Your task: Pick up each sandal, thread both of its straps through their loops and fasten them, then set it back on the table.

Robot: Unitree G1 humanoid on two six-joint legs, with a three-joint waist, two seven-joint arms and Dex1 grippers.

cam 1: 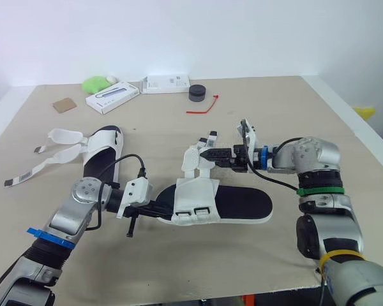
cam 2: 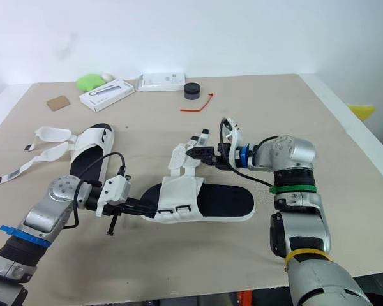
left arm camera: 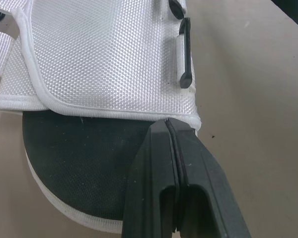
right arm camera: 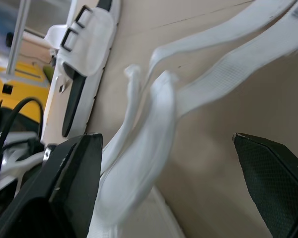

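Note:
One sandal [cam 1: 233, 205], black-soled with a white upper, lies flat at mid table. Two black loops [cam 1: 193, 212] sit on its flap, and its loose white straps [cam 1: 201, 159] rise at the far side. My right gripper [cam 1: 210, 153] is open, with those straps [right arm camera: 154, 124] between its spread fingers. My left gripper [cam 1: 158, 209] is shut, its tips [left arm camera: 167, 124] resting on the sole at the flap's edge, by the toe end. The second sandal [cam 1: 103, 150] lies to the left, its unfastened straps [cam 1: 57, 148] spread across the table.
Along the far edge of the table [cam 1: 345, 127] sit two white boxes [cam 1: 112, 99] [cam 1: 166, 83], a green lump [cam 1: 96, 83], a cardboard scrap [cam 1: 64, 105], a black puck [cam 1: 197, 93] and a red tie [cam 1: 203, 107].

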